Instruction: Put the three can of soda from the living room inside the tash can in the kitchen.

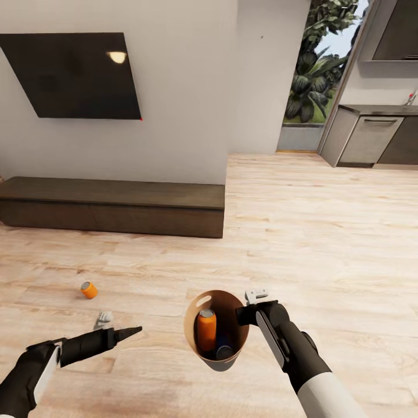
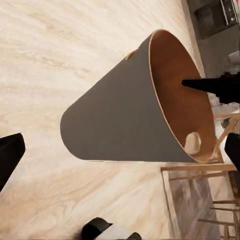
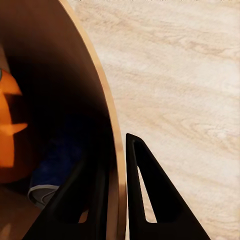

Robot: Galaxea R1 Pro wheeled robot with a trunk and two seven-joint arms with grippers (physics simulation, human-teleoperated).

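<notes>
Setting: living room with a light wood floor (image 1: 302, 232), a black wall television (image 1: 72, 75) and a long low dark-brown cabinet (image 1: 110, 206) beneath it.
Kitchen: visible far off at the head view's upper right, with a grey steel counter (image 1: 377, 109) and dark cabinets under it.
Tash can (image 1: 216, 330): round, tapered, pale grey outside and wood-brown inside, held off the floor in front of the robot, tilted, with an oval handle slot near the rim.
Right gripper (image 1: 247, 316): clamped on the tash can's rim, one finger (image 3: 80, 200) inside the wall and the other outside, seen in the right wrist view.
Inside the bin: one orange can of soda (image 1: 206, 330) standing upright, plus a darker, bluish can shape (image 1: 224, 352) at the bottom; colour hard to read in shadow.
Loose can (image 1: 89, 289): orange can of soda standing upright on the floor, well left of the bin, between the left arm and the cabinet.
Left gripper (image 1: 130, 332): empty, pointing toward the bin, apart from it; finger spread impossible to judge.
Small pale shape (image 1: 104, 317): just beyond the left gripper, part of the gripper itself.
</notes>
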